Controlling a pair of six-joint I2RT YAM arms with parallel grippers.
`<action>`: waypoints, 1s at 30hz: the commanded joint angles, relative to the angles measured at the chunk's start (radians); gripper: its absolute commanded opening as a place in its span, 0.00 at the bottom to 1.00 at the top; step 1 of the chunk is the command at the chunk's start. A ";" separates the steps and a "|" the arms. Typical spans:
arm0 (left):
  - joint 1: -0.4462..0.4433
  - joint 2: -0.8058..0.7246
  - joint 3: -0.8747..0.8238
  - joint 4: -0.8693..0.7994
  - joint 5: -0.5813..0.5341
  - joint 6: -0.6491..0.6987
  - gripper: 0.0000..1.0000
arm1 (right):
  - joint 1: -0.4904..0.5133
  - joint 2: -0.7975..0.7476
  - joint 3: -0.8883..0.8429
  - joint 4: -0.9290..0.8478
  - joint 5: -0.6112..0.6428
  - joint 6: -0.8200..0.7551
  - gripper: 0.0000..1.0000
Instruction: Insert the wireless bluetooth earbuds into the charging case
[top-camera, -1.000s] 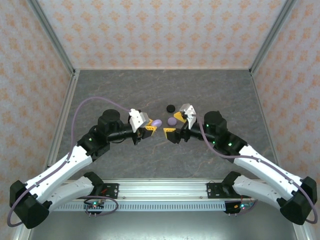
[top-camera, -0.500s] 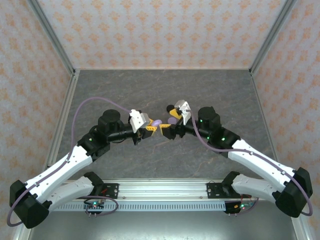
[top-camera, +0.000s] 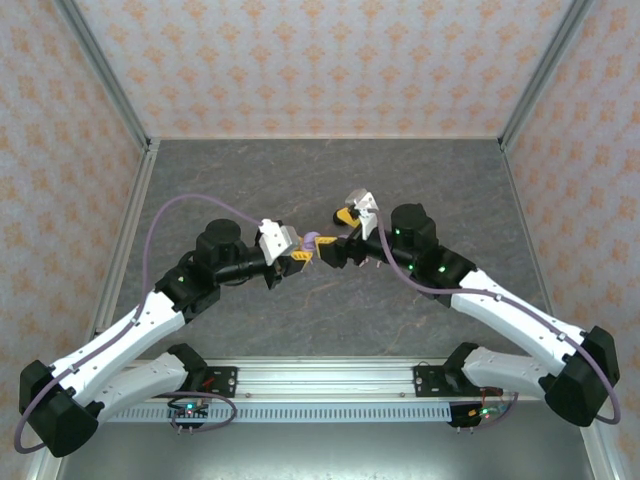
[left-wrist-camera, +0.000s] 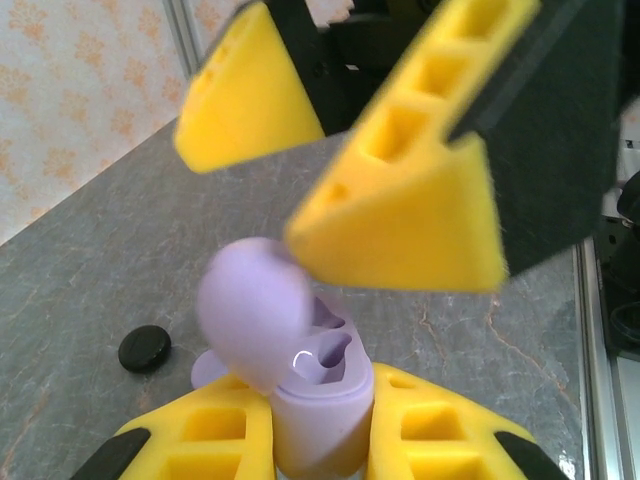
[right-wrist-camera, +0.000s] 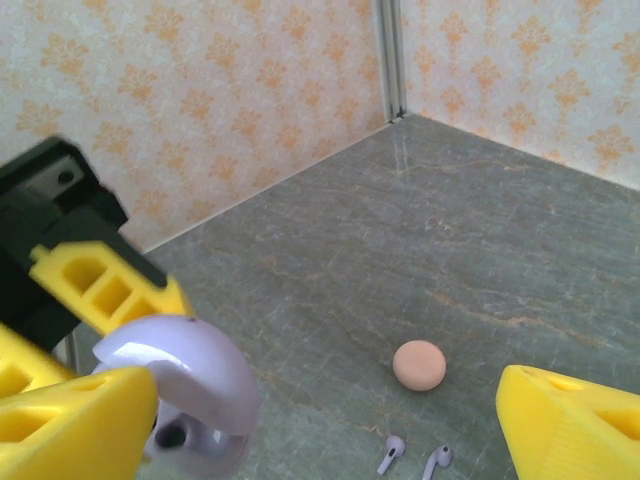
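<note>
My left gripper (top-camera: 301, 256) is shut on the body of a lilac charging case (left-wrist-camera: 320, 410). The case stands upright between the yellow fingers with its lid (left-wrist-camera: 250, 310) swung open, and both sockets look empty. My right gripper (top-camera: 333, 234) is open and close against the case from the right. One of its yellow fingers (left-wrist-camera: 400, 210) hangs just above the lid; whether it touches I cannot tell. In the right wrist view the lid (right-wrist-camera: 185, 375) sits by my left-hand finger (right-wrist-camera: 70, 420). Two lilac earbuds (right-wrist-camera: 390, 455) (right-wrist-camera: 437, 460) lie on the table between the spread fingers.
A peach round disc (right-wrist-camera: 418, 364) lies on the table just beyond the two earbuds. A black disc (left-wrist-camera: 145, 348) and the edge of a lilac disc (left-wrist-camera: 205, 370) lie left of the case. Patterned walls close in the grey table (top-camera: 420, 180).
My right gripper has swung left and slightly away from me, from beside the discs to right up against the open case. The left arm and the case have stayed still.
</note>
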 joint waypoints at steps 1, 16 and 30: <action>-0.010 -0.009 -0.007 0.025 0.027 0.026 0.00 | -0.003 0.023 0.057 -0.018 0.007 0.003 0.89; -0.011 -0.118 -0.097 0.045 -0.063 -0.051 0.00 | -0.041 -0.014 0.101 -0.216 0.131 0.136 0.84; -0.010 -0.400 -0.244 0.096 -0.096 -0.162 0.00 | -0.021 0.518 0.292 -0.424 0.159 0.416 0.56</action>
